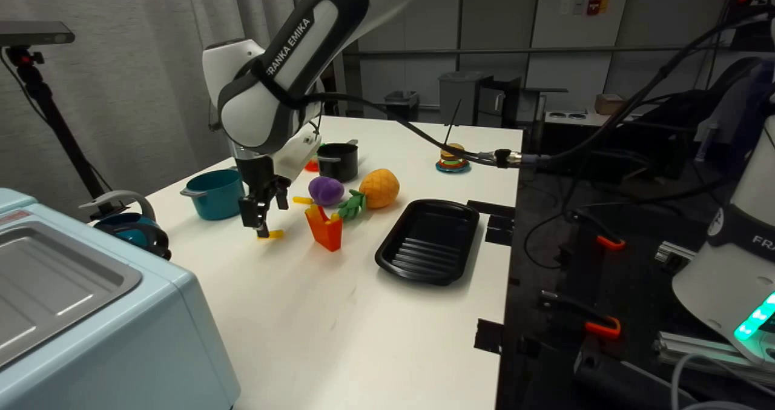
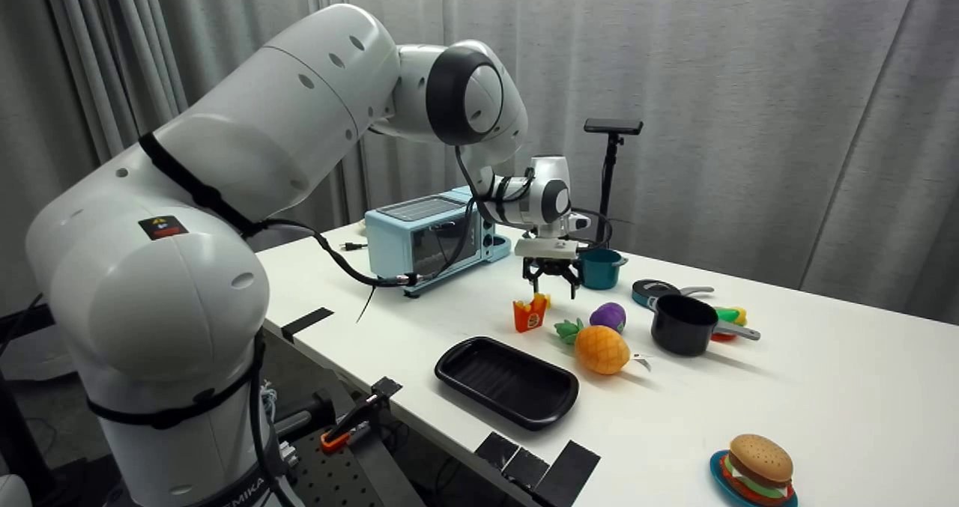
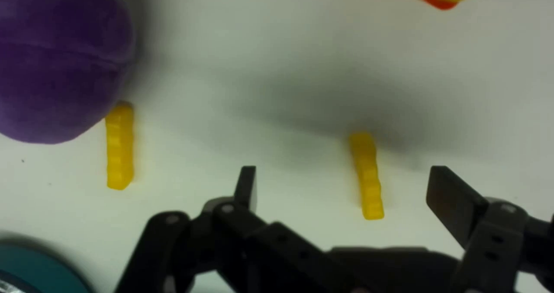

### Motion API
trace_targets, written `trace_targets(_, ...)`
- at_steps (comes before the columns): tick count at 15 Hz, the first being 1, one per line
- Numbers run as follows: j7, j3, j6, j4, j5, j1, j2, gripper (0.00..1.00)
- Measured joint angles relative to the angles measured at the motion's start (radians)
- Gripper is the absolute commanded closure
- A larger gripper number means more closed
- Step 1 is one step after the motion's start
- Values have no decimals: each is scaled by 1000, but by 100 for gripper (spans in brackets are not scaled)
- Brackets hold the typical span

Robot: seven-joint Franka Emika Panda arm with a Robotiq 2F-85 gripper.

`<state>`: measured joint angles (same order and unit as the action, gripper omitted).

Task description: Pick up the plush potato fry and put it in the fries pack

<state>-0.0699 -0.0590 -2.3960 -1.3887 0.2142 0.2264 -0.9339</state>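
Note:
A yellow fry (image 3: 367, 176) lies on the white table between the spread fingers of my gripper (image 3: 344, 176) in the wrist view. The gripper is open and above the table, not touching the fry there. In an exterior view the gripper (image 1: 272, 218) is low over this fry (image 1: 277, 234). A second yellow fry (image 3: 120, 146) lies beside the purple plush, also in an exterior view (image 1: 303, 200). The red-orange fries pack (image 1: 327, 233) stands upright with yellow at its top. It also shows in an exterior view (image 2: 529, 316); only its corner (image 3: 442, 4) shows in the wrist view.
A purple plush (image 1: 327, 191) and a pineapple plush (image 1: 380, 188) lie near the pack. A black grill pan (image 2: 507, 382), a teal pot (image 2: 599, 269) and a black pot (image 2: 683, 326) stand around. A light blue toaster oven (image 2: 427, 241) stands at one side.

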Motion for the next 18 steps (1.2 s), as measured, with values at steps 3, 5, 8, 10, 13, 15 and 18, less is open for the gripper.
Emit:
trace_targets(3,-1,-5,0,7,0,6,-15,1)
trace_targets(5,-1,-7,0,10,0,12,-25,25)
trace_targets(8,-1,-9,0,13,0,24,-35,48)
trace_targets(10,-1,-12,6,18,-1,31,-35,64)
trace_targets(13,-1,-13,9,27,-1,38,-35,85)
trace_targets(15,-1,-13,10,32,-1,40,-35,99)
trace_targets(18,-1,-12,10,37,-2,41,-35,97)
